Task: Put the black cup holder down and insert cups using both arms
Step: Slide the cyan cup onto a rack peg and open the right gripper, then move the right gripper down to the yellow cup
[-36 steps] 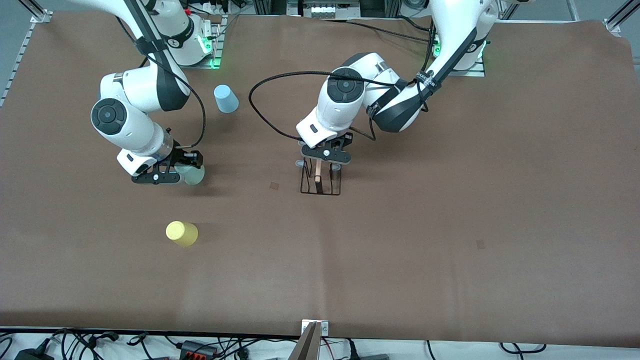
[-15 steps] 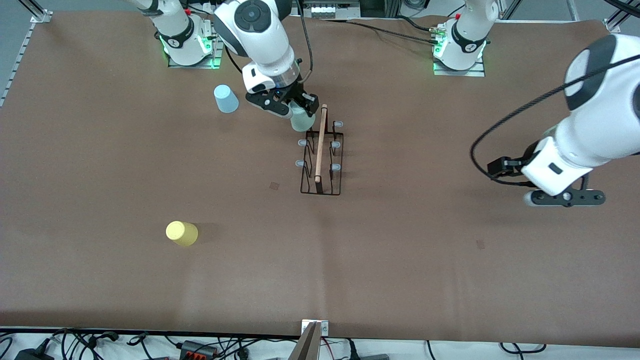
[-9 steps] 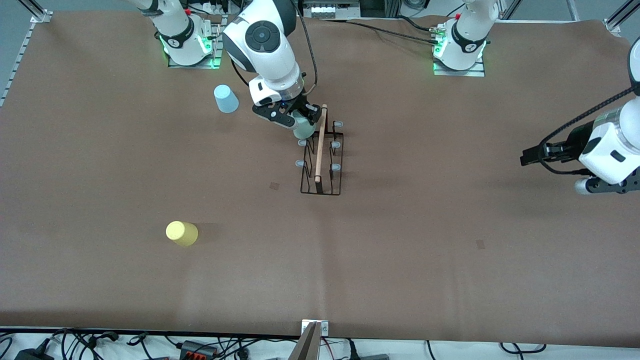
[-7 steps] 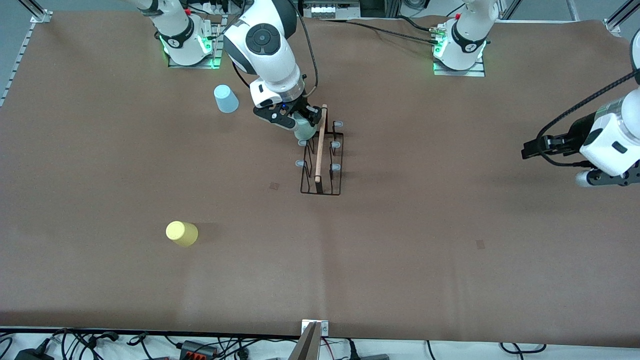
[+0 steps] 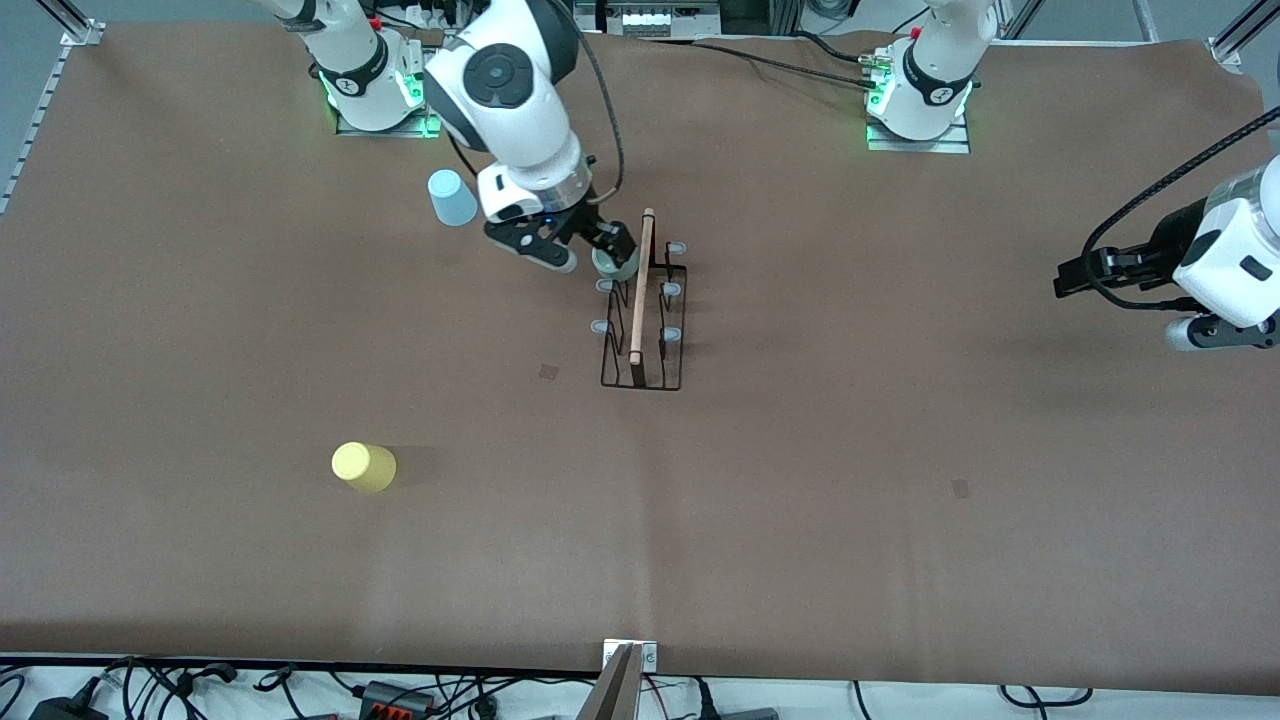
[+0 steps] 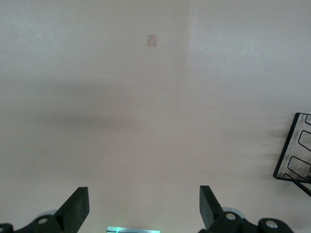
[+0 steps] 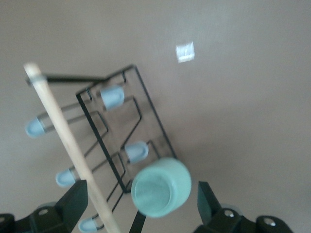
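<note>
**Green cup on rack peg, right fingers spread around it**

- Black cup holder (image 5: pixel 643 300) stands on the brown table (image 5: pixel 800 480) about mid-length, nearer the robot bases than the front camera. Wooden rod handle (image 5: pixel 641 285) runs along its top; pale-tipped pegs stick out on both sides
- Pale green cup (image 5: pixel 614 263) sits upside down on the rack's end peg nearest the bases, on the side toward the right arm's end. Right wrist view confirms: cup (image 7: pixel 161 187) sits on the wire frame beside the handle (image 7: pixel 73 145), base facing the camera
- Right gripper (image 5: pixel 570 252) is over that end of the rack. Fingers (image 7: pixel 73 204) are wide apart with the cup between them; a clear gap shows on each side, so nothing is clamped
- Left gripper (image 5: pixel 1225 335) hangs over bare table toward the left arm's end, well apart from the rack. Its fingers (image 6: pixel 77 208) are spread wide with nothing between them; only a corner of the rack (image 6: pixel 296 150) shows at the edge of the left wrist view. This arm is waiting
- Light blue cup (image 5: pixel 452 197) stands upside down on the table, close to the right arm's base, beside the right arm's wrist
- Yellow cup (image 5: pixel 364 467) is upside down too, toward the right arm's end, nearer the front camera than the rack and well apart from it
</note>
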`<state>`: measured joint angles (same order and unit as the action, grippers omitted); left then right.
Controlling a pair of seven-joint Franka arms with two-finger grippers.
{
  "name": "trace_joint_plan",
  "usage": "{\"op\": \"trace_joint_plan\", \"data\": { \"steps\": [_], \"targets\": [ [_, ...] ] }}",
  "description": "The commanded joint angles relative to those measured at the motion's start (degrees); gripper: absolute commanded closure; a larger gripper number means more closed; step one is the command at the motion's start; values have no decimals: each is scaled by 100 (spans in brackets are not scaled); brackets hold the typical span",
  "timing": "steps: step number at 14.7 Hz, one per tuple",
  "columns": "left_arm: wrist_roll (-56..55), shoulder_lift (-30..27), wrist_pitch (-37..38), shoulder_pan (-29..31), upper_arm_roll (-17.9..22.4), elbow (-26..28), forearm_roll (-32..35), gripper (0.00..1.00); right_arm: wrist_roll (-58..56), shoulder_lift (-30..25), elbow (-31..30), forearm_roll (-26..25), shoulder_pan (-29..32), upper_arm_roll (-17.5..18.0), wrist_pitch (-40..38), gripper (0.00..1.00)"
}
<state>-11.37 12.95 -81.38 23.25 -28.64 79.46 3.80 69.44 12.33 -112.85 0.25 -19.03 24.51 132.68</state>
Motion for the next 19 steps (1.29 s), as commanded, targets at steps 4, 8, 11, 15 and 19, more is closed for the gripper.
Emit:
{"op": "trace_joint_plan", "data": {
  "steps": [4, 8, 11, 15, 19],
  "targets": [
    [610, -318, 79, 198, 103, 69, -116, 0, -3104, -205, -9, -42, 1461, -234, -243, 0],
    [610, -785, -88, -1531, 1867, 553, -212, 0, -5621, 330, 499, -33, 1437, -1386, -400, 0],
    [610, -960, -350, -2068, 2580, 868, -555, 0, -6668, 962, 1132, -42, 1419, -1817, -480, 0],
    [601, -1829, -1195, -2360, 2776, 2098, -591, 0, -7680, 1842, 1818, -200, 1437, -2073, -375, 0],
    [610, -1787, -1108, -2334, 2715, 2065, -573, 0, -7700, 2388, 1828, -420, 1411, -2161, 626, 0]
  ]
}}
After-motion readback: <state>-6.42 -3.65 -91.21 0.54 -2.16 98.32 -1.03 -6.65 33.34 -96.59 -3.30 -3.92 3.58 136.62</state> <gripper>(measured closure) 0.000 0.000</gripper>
